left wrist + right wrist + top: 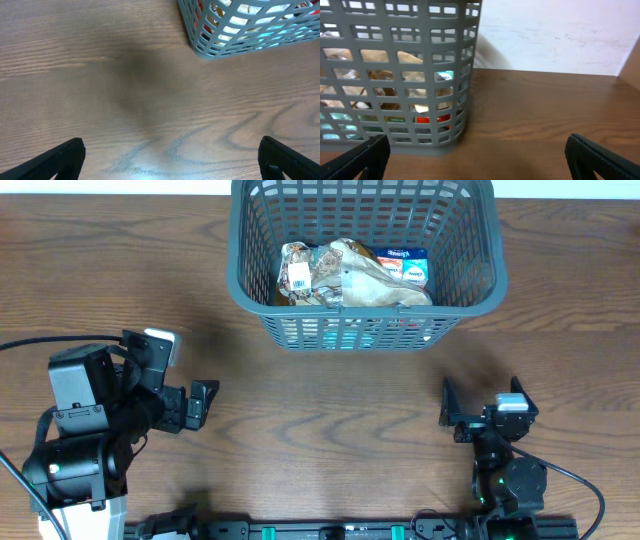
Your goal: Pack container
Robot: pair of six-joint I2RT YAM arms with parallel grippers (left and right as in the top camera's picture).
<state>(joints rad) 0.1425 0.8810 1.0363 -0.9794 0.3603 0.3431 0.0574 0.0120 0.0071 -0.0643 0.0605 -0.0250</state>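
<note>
The container (pixel 255 290), a large dark grey lattice basket, stands at the far middle of the table. Several snack packets (pixel 350 275) lie inside it. Its corner shows in the left wrist view (pixel 200 47) and its wall in the right wrist view (pixel 395 75), packets visible through the slots. My left gripper (pixel 195 405) is open and empty near the left front, well away from the container; its fingers frame bare wood (pixel 172 160). My right gripper (pixel 482 412) is open and empty at the right front, facing the container (pixel 475 160).
The wooden table (pixel 330 420) runs between both grippers and the container. A white wall (pixel 560 35) rises behind the table's far edge in the right wrist view.
</note>
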